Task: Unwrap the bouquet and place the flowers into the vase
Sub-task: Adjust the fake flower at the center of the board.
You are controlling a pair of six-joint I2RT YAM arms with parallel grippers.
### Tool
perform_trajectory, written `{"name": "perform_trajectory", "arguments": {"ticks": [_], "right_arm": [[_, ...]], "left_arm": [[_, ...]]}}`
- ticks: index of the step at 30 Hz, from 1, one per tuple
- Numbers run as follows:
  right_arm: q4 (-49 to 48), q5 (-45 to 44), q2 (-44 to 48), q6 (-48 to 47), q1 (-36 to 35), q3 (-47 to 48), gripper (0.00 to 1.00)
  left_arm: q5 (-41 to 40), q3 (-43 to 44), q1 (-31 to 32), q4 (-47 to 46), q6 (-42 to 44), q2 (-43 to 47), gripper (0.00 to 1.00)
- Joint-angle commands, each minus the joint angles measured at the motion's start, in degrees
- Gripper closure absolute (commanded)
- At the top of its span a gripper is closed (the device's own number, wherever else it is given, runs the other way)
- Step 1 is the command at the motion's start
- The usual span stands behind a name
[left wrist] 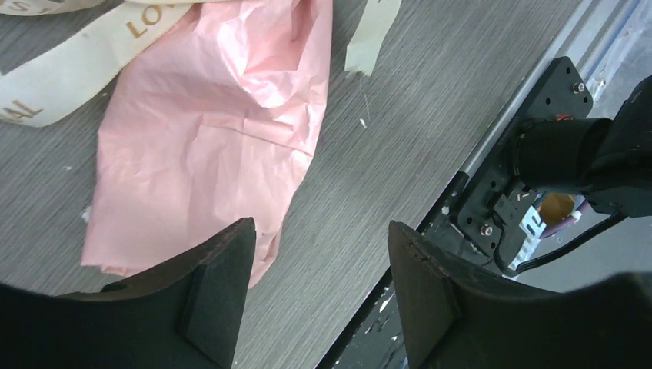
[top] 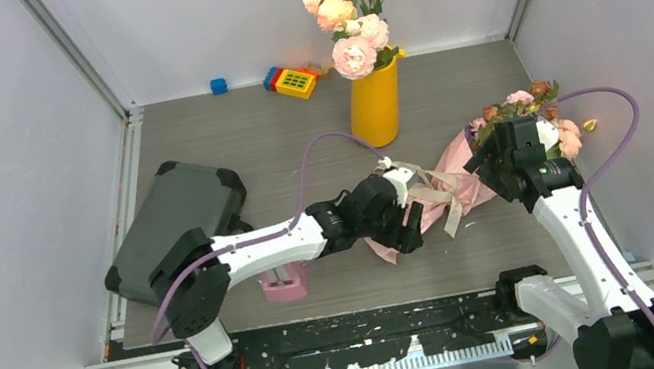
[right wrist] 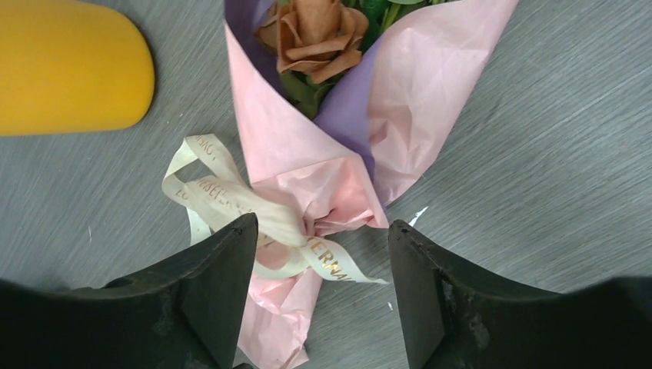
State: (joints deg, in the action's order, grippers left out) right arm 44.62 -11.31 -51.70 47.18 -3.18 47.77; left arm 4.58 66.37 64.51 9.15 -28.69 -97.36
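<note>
The bouquet (top: 461, 183) is seen lying on its side on the grey table (top: 273, 133), right of centre in the top view. Its narrow tail is pointed toward the lower left and its open mouth toward the upper right. The small flowers (top: 519, 100) are shown at that mouth, wrapped in pink and lilac paper. A beige ribbon (right wrist: 231, 196) is tied around the waist of the cone. The yellow-orange vase (top: 375, 100) is stood upright above and to the left of the bouquet, apart from it, and larger pale roses (top: 353, 7) are held in it.

The left gripper (top: 409, 227) is positioned at the bouquet's tail. In the left wrist view its fingers (left wrist: 219, 292) are held well apart, with bare table between them and the pink paper beside the left finger; nothing is gripped. The right gripper (top: 497, 154) is set over the mouth end. In the right wrist view its fingers (right wrist: 223, 292) are spread wide on either side of the ribbon knot, and no grip on it can be made out. A dark grey case (top: 175, 211) is seen at the left of the top view.
</note>
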Motion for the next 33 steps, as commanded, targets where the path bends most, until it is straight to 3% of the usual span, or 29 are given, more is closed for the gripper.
{"name": "perform_trajectory", "arguments": {"ticks": [1,11,19,33], "right_arm": [[-3.5,4.1,-0.6,-2.6,3.1,-2.4,0.33],[-10.1,5.7,-3.1,-2.8,8.6,-8.6,0.47],[-17.8,7.5,-7.4,0.2,11.9,-13.2,0.62],[-29.4,9.0,-24.2,-0.8,12.8,-10.4,0.67]], "left_arm": [[3.9,2.6,0.2,-5.8,-1.8,-2.7,0.36],[1.9,2.5,0.5,-8.3,1.5,-8.5,0.52],[1.7,-2.4,1.3,-14.1,1.2,-10.8,0.55],[-1.7,-2.6,-0.3,-18.1,-2.2,-16.3,0.57]]}}
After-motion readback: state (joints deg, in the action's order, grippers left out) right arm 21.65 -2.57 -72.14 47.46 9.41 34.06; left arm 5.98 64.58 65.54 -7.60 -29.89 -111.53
